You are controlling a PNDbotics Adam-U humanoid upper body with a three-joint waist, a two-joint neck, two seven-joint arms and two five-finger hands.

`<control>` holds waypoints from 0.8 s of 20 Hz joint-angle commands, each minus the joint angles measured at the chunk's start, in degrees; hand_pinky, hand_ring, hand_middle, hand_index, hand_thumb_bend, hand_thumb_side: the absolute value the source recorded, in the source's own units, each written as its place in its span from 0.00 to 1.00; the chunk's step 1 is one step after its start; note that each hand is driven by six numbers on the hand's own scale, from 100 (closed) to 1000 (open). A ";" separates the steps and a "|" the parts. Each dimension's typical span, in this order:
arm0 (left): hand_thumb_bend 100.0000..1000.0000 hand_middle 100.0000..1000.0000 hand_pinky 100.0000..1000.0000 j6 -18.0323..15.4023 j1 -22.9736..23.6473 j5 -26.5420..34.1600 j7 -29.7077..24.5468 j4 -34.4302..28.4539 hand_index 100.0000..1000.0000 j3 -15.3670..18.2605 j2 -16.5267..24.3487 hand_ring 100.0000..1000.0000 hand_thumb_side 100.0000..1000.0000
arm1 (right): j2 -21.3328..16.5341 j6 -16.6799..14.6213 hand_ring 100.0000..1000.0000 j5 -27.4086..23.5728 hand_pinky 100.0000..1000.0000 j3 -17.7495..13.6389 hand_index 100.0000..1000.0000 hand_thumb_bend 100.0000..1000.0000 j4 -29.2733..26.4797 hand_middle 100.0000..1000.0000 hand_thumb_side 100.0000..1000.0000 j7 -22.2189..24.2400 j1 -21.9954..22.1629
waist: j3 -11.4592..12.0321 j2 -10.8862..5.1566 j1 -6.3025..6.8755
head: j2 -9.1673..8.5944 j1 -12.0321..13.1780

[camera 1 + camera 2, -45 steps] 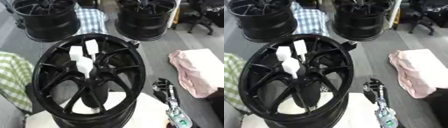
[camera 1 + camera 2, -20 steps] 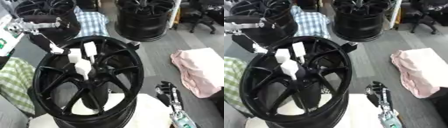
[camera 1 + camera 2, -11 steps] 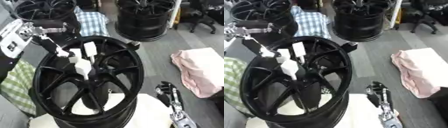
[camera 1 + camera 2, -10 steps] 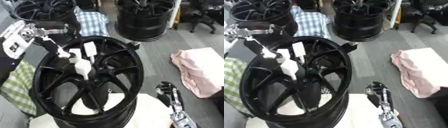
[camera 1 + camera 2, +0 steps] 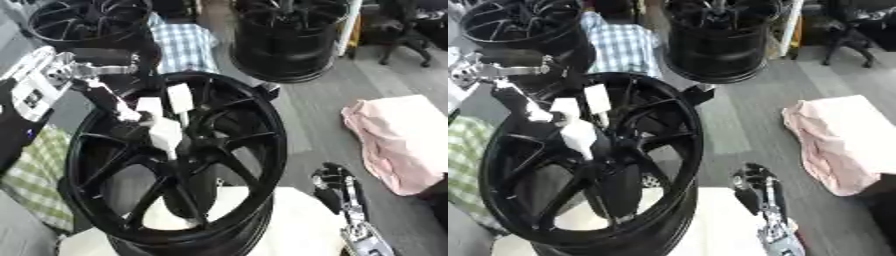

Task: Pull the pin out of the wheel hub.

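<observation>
A black spoked wheel hub stands tilted on a white surface. Three white pieces sit near its centre: similar pins with block-shaped heads. My left hand reaches in from the upper left. One straight dark finger slants down, and its pale tip touches the rim side of the left pin. Nothing is curled round the pin. My right hand rests at the lower right, fingers up and relaxed, away from the hub.
Two more black wheels stand at the back with a blue checked cloth between them. A pink cloth lies on the floor at the right. A green checked cloth lies at the left.
My left hand came in from the upper left and moved down and right until its finger reached the left white pin. The right hand stayed low at the right.
</observation>
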 commanded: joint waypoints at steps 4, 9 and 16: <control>0.28 0.60 0.72 -18.97 -0.25 -0.69 -17.22 1.24 0.77 -0.61 0.99 0.62 0.36 | -0.50 -0.12 0.65 0.29 0.70 0.10 0.75 0.00 -0.60 0.60 0.25 -0.23 -0.83 | -0.04 -0.64 -0.01 | -0.12 0.14; 0.24 0.53 0.70 -19.81 0.31 -0.14 -17.22 2.64 0.72 -0.93 0.58 0.56 0.35 | -0.44 -0.15 0.65 0.28 0.70 0.14 0.75 0.00 -0.66 0.60 0.25 -0.24 -0.88 | -0.15 -0.59 0.00 | -0.12 0.11; 0.09 0.45 0.67 -18.24 0.42 5.23 -17.22 2.79 0.64 -0.07 0.31 0.50 0.33 | -0.42 -0.10 0.65 0.26 0.70 0.14 0.75 0.00 -0.64 0.60 0.25 -0.23 -0.89 | -0.15 -0.58 -0.05 | -0.12 0.15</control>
